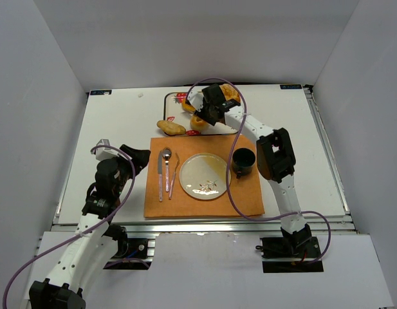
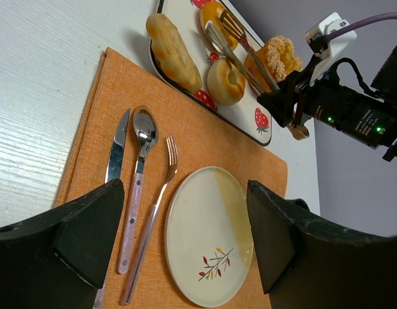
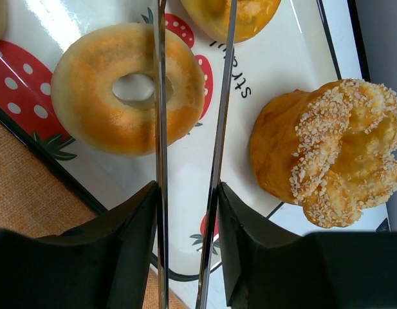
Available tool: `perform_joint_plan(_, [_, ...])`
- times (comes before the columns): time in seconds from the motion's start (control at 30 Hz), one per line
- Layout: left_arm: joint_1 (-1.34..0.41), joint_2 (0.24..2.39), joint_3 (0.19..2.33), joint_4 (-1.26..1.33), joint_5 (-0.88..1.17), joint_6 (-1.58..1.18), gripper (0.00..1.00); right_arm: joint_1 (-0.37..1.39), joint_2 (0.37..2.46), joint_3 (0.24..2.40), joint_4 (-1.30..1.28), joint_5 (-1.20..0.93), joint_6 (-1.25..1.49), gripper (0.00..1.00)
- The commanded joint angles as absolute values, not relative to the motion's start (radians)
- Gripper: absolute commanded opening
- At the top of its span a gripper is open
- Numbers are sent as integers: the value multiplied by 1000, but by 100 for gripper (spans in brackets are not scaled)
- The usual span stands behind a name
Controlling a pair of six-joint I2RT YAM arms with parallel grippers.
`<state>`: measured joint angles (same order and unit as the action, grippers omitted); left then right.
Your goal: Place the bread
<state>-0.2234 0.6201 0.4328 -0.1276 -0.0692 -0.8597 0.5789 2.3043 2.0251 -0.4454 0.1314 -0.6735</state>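
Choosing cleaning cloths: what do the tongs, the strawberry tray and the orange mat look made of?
The tongs: polished metal, mirror-bright strips. The tray: glossy white, likely plastic or enamel, showing glare. The mat: woven fabric, matte, visible weave.

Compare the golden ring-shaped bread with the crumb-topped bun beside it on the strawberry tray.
The smooth golden ring-shaped bread has a pale centre hole; the lumpy orange crumb-topped bun has none. The ring's crust is even; the bun is folded and sprinkled with pale crumbs. A blade of the metal tongs crosses over the ring; the bun lies clear of them. Both sit on the white strawberry-print tray.
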Motion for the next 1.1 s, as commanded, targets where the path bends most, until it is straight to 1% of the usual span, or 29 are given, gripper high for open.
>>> perform_joint_plan(0.0, [-219, 611, 433, -129, -78, -867, 86, 584, 2298, 2057, -402, 140, -683, 45])
perform_joint_plan(0.07, [-221, 614, 434, -127, -80, -867, 86, 584, 2298, 2057, -403, 137, -684, 42])
perform_joint_plan(0.17, [-221, 618, 437, -126, -78, -865, 86, 583, 2292, 2057, -411, 127, -681, 32])
perform_joint_plan(0.2, [-219, 617, 439, -126, -78, -865, 86, 583, 2289, 2057, -413, 124, -680, 26])
perform_joint_plan(0.27, [-219, 617, 442, -129, -80, -865, 86, 583, 2272, 2057, -417, 109, -670, 20])
perform_joint_plan(0.3, [-219, 614, 442, -129, -78, -865, 86, 583, 2264, 2057, -422, 103, -666, 15])
perform_joint_plan(0.37, [-221, 611, 446, -132, -81, -865, 86, 580, 2234, 2057, -426, 78, -647, 8])
perform_joint_plan(0.5, [-219, 607, 446, -132, -84, -865, 86, 572, 2157, 2037, -437, 11, -603, 4])
perform_joint_plan(0.57, [-219, 606, 445, -126, -83, -868, 86, 568, 2097, 2013, -436, -66, -571, 4])
perform_joint_plan(0.67, [-219, 606, 442, -114, -83, -873, 85, 568, 1987, 1903, -423, -150, -546, 3])
perform_joint_plan(0.7, [-219, 606, 445, -114, -83, -873, 85, 568, 1955, 1813, -396, -167, -539, 3])
perform_joint_plan(0.73, [-221, 606, 446, -117, -83, -873, 85, 569, 1886, 1769, -391, -188, -537, 3])
perform_joint_plan(0.8, [-219, 601, 449, -121, -84, -868, 83, 569, 1812, 1679, -406, -261, -554, 3])
perform_joint_plan(0.83, [-219, 600, 449, -123, -84, -867, 82, 569, 1730, 1575, -414, -287, -561, 3])
perform_joint_plan(0.9, [-221, 595, 445, -117, -80, -868, 70, 569, 1643, 1462, -477, -376, -619, 3])
perform_joint_plan(0.93, [-221, 591, 439, -106, -78, -870, 59, 568, 1547, 1340, -485, -408, -633, 3])
perform_joint_plan(0.97, [-219, 589, 437, -103, -77, -873, 27, 568, 1498, 1283, -491, -425, -646, 3])
perform_joint_plan(1.0, [-219, 589, 434, -101, -77, -876, 13, 568, 1453, 1229, -509, -429, -661, 3])
perform_joint_plan(1.03, [-219, 589, 433, -95, -75, -879, 4, 569, 1366, 1182, -534, -433, -685, 3])
perform_joint_plan(1.07, [-221, 591, 428, -92, -74, -880, 1, 569, 1324, 1102, -546, -434, -693, 3])
